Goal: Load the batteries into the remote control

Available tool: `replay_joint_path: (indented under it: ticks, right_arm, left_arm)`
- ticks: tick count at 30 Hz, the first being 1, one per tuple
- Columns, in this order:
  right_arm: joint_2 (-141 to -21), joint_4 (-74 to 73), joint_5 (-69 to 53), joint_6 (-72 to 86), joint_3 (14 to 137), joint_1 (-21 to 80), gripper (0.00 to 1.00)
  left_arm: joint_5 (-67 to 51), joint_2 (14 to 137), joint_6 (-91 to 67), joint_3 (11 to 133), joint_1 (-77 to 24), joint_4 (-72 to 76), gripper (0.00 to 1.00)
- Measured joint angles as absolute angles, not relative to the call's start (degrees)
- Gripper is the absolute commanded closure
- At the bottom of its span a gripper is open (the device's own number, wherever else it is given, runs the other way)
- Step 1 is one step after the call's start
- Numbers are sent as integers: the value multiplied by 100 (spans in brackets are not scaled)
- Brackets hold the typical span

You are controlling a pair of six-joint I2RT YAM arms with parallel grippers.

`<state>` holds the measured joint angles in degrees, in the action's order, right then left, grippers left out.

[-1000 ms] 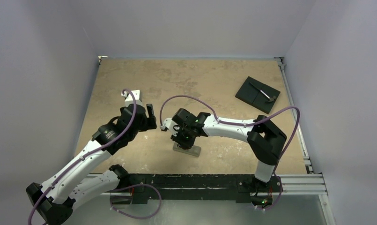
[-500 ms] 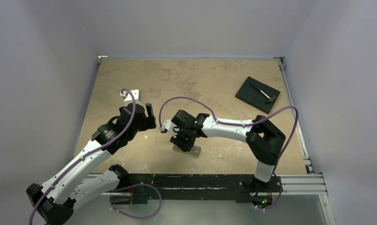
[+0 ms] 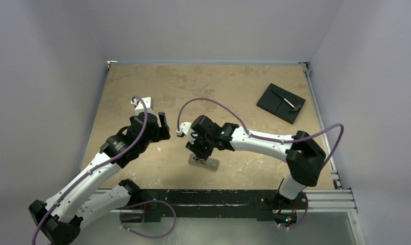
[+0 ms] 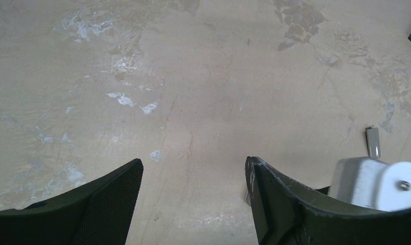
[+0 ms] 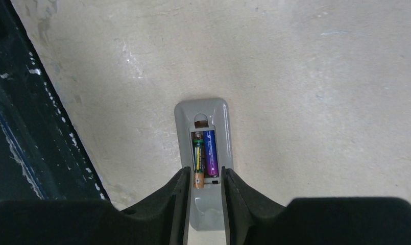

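The remote control [image 5: 202, 109] lies grey back up on the table, its battery bay uncovered; in the top view it shows as a small grey slab [image 3: 204, 163]. Two batteries sit side by side in the bay. The purple one [image 5: 210, 152] lies flat. The green-and-yellow one [image 5: 197, 150] has its orange end over the bay's near edge. My right gripper [image 5: 204, 171] hovers just above the remote's near half, jaws slightly open, holding nothing. My left gripper [image 4: 193, 163] hangs wide open and empty over bare table, left of the remote [image 3: 164, 122].
A black square plate [image 3: 281, 102] with a small tool on it lies at the back right. A narrow grey cover strip [image 4: 373, 142] rests on the table. The black base rail [image 3: 208, 196] runs along the near edge, close beside the remote [image 5: 19, 127].
My right gripper's jaws have spread apart and the hand has risen a little off the remote, leaving the green battery in the bay. The right elbow swung right. The left arm stayed still.
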<state>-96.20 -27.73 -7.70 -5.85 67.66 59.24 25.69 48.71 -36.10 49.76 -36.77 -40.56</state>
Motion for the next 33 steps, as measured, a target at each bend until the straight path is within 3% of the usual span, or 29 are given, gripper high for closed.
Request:
replay_joint_path:
  ticks: [18, 22, 25, 33]
  right_arm:
    - [-7509, -2185, 838, 1153, 5017, 5872, 66]
    - [-7111, -2078, 1199, 1680, 4606, 5837, 74]
    - [-6912, -2001, 1295, 1979, 4383, 5791, 85]
    - [-6484, -1568, 921, 2558, 3946, 5649, 85]
  left_arm:
    - [1833, 5297, -3625, 4847, -3675, -3826, 28]
    - [1509, 5424, -3686, 4683, -3675, -3594, 29]
    - [1269, 5675, -3752, 4556, -3675, -3358, 30]
    - [513, 6377, -4047, 4086, -3677, -2685, 30]
